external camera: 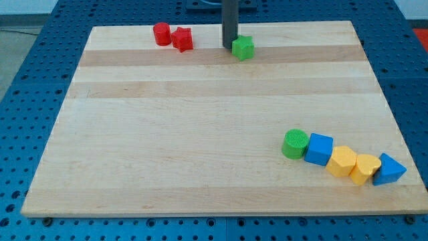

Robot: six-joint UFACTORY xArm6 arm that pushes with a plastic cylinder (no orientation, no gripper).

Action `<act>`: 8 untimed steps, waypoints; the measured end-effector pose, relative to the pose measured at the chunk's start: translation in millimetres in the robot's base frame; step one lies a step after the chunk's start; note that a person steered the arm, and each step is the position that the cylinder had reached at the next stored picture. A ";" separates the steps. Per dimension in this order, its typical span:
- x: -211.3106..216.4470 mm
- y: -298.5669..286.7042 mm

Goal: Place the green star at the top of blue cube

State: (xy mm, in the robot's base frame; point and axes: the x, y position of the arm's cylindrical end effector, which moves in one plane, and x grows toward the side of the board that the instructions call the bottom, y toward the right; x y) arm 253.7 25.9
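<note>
In the camera view, my tip [230, 46] sits at the view's top, touching or just beside the left side of the green star [243, 47]. There are no jaws on this rig, only the rod. The blue cube [319, 148] lies well apart, toward the view's bottom right, between a green cylinder [295, 144] and a yellow block [342, 161]. I judge the star must travel down and rightward. The rod's upper part is cut off, and I can't tell whether the tip really touches the star.
</note>
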 end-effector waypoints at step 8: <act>148.9 130.7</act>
State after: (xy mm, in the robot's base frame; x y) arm 402.6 156.6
